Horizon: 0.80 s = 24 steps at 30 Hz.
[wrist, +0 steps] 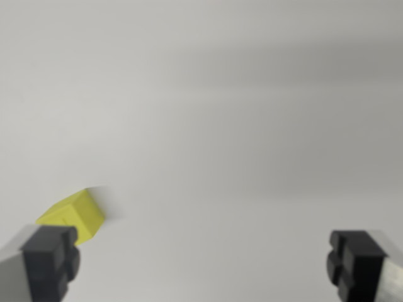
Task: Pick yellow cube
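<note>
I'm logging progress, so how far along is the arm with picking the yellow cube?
Done: the gripper is open and near the yellow cube. In hand: lining up, since the cube sits by the finger on the wrist view's left, not between the two. Left: centre, close, lift.

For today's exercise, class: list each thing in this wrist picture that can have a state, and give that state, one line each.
yellow cube: resting on the surface, not gripped, partly hidden behind the finger on the wrist view's left.
gripper: open, jaws wide apart, nothing between them.
surface: plain pale grey, blurred, with only the cube on it in view.
</note>
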Tool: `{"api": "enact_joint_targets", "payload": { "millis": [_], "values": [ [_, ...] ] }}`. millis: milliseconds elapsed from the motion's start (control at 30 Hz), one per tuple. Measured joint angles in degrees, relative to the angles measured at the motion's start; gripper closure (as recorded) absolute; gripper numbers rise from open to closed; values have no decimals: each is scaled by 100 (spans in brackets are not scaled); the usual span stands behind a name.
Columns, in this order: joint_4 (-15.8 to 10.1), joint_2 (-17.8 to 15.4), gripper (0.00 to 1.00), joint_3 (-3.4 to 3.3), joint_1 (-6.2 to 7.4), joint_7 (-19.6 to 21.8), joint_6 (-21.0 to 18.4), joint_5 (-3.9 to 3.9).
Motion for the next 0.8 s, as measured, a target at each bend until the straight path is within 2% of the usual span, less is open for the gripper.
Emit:
{"api": "enact_joint_targets", "payload": {
  "millis": [233, 800],
  "values": [
    [-50, -18, 0, 1, 10, -45, 19, 0],
    [-800, -120, 0, 3, 250, -227, 617, 8]
  ]
}}
